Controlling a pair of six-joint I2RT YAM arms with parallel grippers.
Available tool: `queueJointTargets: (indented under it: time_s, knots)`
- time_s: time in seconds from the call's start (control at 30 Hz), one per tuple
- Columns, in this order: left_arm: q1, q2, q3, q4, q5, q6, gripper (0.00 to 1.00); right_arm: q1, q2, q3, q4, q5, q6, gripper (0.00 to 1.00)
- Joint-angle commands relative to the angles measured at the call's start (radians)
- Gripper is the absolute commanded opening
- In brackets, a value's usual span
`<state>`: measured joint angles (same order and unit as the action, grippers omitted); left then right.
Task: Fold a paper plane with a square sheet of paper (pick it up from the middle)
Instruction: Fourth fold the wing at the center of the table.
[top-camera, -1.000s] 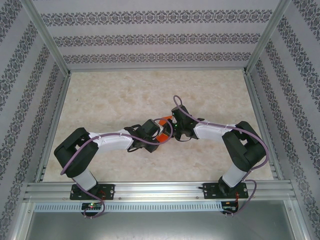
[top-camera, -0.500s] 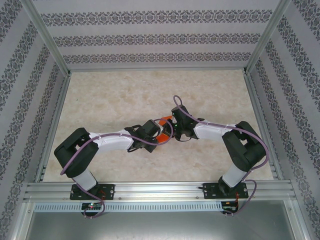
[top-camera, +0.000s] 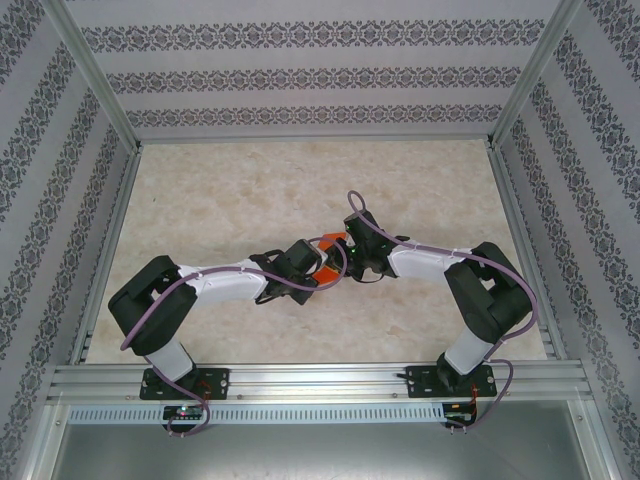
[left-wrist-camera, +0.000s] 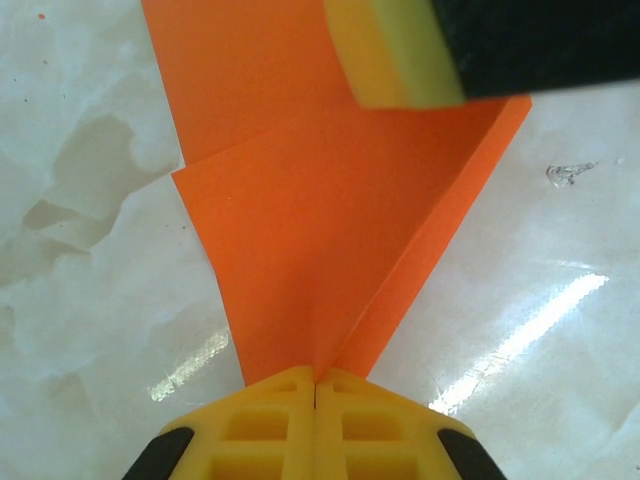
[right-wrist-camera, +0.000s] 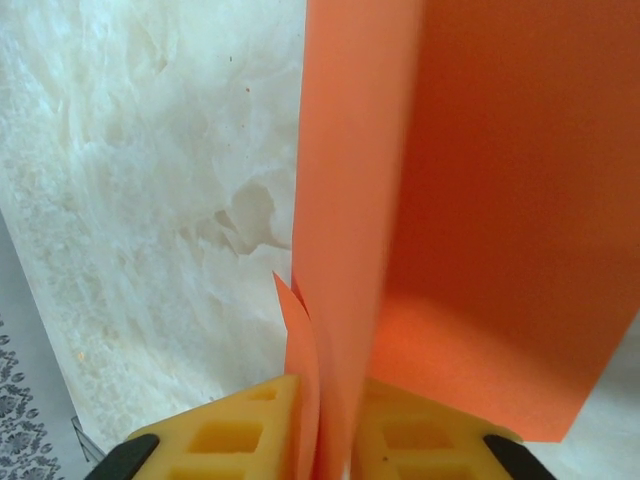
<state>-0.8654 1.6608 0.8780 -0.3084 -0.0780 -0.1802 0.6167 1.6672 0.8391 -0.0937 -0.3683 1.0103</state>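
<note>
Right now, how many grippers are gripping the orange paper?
1. The left gripper pinches the orange paper at its pointed end; the right gripper is slightly open around its far end.

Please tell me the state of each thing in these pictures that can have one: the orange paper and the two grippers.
orange paper: folded and creased, not yet a finished plane, pinched by the left gripper only.
left gripper: shut on the paper's pointed end.
right gripper: slightly open around folded layers of the paper, which stand on edge between its fingers.
</note>
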Motion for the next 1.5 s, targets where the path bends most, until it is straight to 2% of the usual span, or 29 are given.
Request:
queueJointTargets:
  time_s: [0.0,0.13,0.27,0.5,0.6,0.7,0.93,1.47]
  knots:
    - [-0.009,0.002,0.031,-0.011,0.007,0.005,0.04,-0.012,-0.038,0.025,-0.019,0.019,-0.043,0.23]
    - [0.019,-0.001,0.022,0.018,0.099,-0.028,0.03,-0.034,-0.113,0.002,-0.058,0.061,-0.067,0.39]
    - [0.064,-0.001,0.011,0.063,0.220,-0.062,0.03,-0.066,-0.220,-0.057,-0.042,0.086,-0.072,0.47]
    - [0.122,0.012,-0.019,0.120,0.346,-0.101,0.03,-0.098,-0.320,-0.118,-0.004,0.049,-0.101,0.51]
    - [0.142,0.027,-0.027,0.146,0.410,-0.118,0.04,-0.097,-0.307,-0.126,0.035,0.004,-0.107,0.46]
    - [0.161,0.043,-0.034,0.176,0.464,-0.139,0.04,-0.088,-0.273,-0.121,0.068,-0.032,-0.108,0.36]
    - [0.221,0.074,-0.051,0.233,0.574,-0.190,0.04,-0.040,-0.158,-0.061,0.099,-0.047,-0.107,0.21]
    - [0.287,0.115,-0.054,0.270,0.694,-0.230,0.05,-0.013,0.026,0.025,0.167,-0.075,-0.083,0.16]
